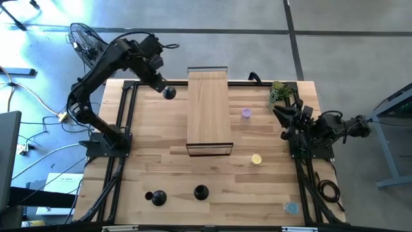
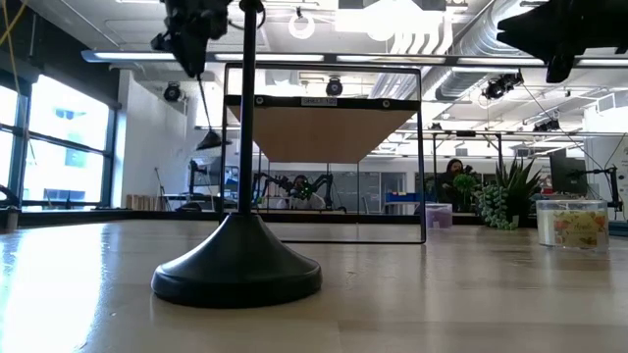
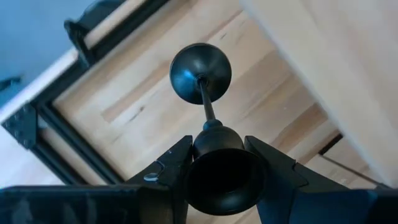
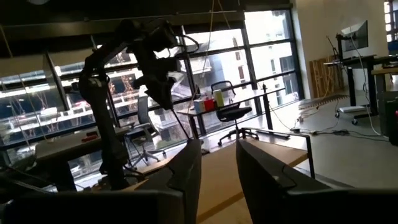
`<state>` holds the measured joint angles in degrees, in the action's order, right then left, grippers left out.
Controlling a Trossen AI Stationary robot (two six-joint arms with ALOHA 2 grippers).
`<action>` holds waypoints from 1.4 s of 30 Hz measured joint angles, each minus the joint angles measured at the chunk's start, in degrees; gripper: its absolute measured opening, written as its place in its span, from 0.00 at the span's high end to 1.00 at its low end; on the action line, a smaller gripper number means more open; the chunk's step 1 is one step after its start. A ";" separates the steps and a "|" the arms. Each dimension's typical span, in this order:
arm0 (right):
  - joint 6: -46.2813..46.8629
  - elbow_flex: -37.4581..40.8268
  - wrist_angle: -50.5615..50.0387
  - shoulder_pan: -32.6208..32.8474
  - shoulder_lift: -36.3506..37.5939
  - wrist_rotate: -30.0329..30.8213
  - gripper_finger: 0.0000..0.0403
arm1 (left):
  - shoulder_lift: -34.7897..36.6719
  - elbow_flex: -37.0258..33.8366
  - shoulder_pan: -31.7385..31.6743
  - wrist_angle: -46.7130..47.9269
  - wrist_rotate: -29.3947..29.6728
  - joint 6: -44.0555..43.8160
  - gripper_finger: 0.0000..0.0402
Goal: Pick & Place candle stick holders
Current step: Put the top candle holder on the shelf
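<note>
The tabletop (image 1: pixel 154 154) is made of light wooden planks with black metal rails along its two sides. A tall wooden shelf on a thin black frame (image 1: pixel 208 111) stands in the middle, nearer the far edge.

The left gripper (image 3: pixel 219 163) is near the far left corner, just left of the shelf. Its two dark fingers are closed around the little cup top of one candle stick holder (image 1: pixel 168 93). In the left wrist view the thin stem runs down to the round base, which is well above the wood. It does not touch.

Two more candle stick holders are near the front edge. One (image 1: pixel 157 198) is toward the front left, and the other (image 1: pixel 201 192) is just right of it, close to the middle.

The right gripper (image 4: pixel 217 163) is up in the air at the right edge of the tabletop. Its fingers are a little way apart and hold nothing.

A green plant sprig (image 1: pixel 279 91) sits near the far right corner. A small purple cup (image 1: pixel 246 114) and a small yellow cup (image 1: pixel 256 159) sit right of the shelf. A small blue thing (image 1: pixel 291 207) lies near the front right corner.

The room behind is big and bright, with large windows, desks, office chairs and white pipes on the ceiling. The floor is grey.
</note>
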<state>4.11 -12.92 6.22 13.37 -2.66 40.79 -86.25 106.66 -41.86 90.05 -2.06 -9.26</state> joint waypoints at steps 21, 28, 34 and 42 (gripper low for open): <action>-10.44 -22.95 -7.49 0.02 -25.39 -1.49 0.46 | -0.05 11.47 9.08 -0.02 0.24 0.24 0.69; -10.59 -37.94 -20.83 0.02 -37.74 0.66 0.46 | -0.05 15.79 16.11 -1.23 5.43 1.49 0.69; -10.09 -49.38 -28.88 0.02 -44.95 -0.98 0.47 | -0.73 16.04 23.03 -8.16 8.16 5.24 0.69; -10.13 -58.46 -35.35 0.02 -52.39 -3.69 0.47 | -4.14 16.04 28.14 -13.39 10.42 7.98 0.69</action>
<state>-6.02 -71.38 -29.13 13.39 -55.04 37.10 -90.39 122.69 -13.71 76.66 8.36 -1.28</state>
